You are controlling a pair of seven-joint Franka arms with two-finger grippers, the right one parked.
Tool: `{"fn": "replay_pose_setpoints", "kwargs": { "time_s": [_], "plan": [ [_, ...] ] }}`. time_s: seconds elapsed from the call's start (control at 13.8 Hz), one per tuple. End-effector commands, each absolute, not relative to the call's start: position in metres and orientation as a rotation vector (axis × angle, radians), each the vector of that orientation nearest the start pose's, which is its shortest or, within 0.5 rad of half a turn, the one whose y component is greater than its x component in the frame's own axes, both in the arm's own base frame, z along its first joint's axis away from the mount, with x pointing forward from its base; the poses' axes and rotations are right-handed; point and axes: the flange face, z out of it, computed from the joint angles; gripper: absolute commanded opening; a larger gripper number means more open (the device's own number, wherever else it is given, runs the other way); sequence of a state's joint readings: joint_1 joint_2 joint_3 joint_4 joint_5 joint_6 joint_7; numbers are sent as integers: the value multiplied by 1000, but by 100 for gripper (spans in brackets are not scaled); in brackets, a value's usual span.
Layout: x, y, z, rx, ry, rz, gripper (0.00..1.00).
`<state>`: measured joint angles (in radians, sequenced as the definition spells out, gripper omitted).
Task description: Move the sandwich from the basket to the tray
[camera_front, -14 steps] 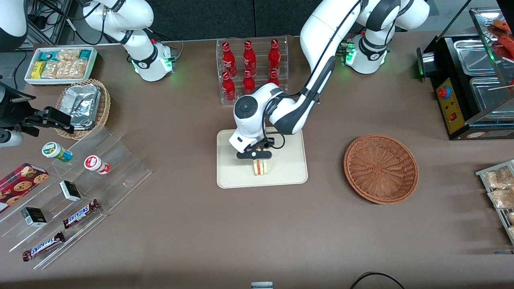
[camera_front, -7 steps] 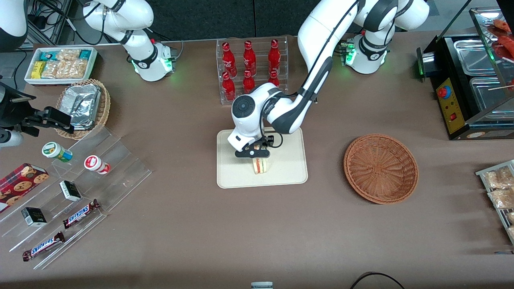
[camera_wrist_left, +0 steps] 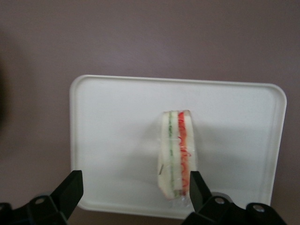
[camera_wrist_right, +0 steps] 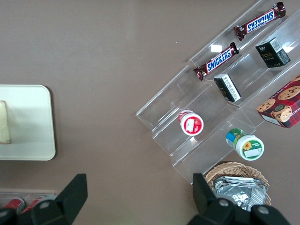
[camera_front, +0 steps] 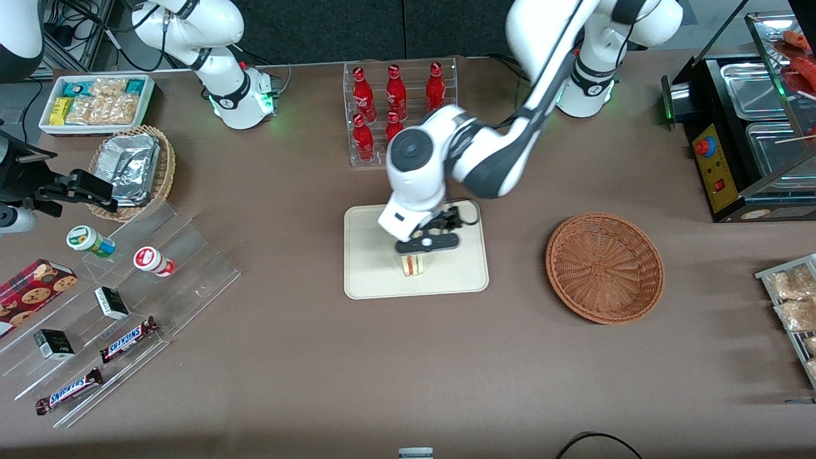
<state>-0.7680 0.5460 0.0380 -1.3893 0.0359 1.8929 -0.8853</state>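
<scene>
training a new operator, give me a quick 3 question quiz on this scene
1. True or false: the sandwich is in the basket.
2. What is the gripper doing? A) clamping the sandwich B) open above the tray C) inside the basket
3. What does the basket hold?

Key:
1. False; it rests on the tray.
2. B.
3. Nothing.

Red cola bottles (camera_front: 395,105) in a clear rack, Snickers bars (camera_front: 129,338) on clear acrylic steps (camera_front: 191,268)
</scene>
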Motion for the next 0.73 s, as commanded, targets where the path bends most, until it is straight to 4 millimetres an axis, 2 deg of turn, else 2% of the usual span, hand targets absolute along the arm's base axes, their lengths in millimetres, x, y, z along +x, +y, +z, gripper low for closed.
{"fn": "replay_pose_setpoints", "kwargs": {
  "time_s": [0.0,0.22,0.44,0.65],
  "plan": [
    [537,-416,452,-3049,-350,26,100],
    [550,-352,488,-2988,-451,104,100],
    [563,-279,519,-2967,-395,191,100],
    [566,-210,542,-2970,-328,254,100]
  ]
}}
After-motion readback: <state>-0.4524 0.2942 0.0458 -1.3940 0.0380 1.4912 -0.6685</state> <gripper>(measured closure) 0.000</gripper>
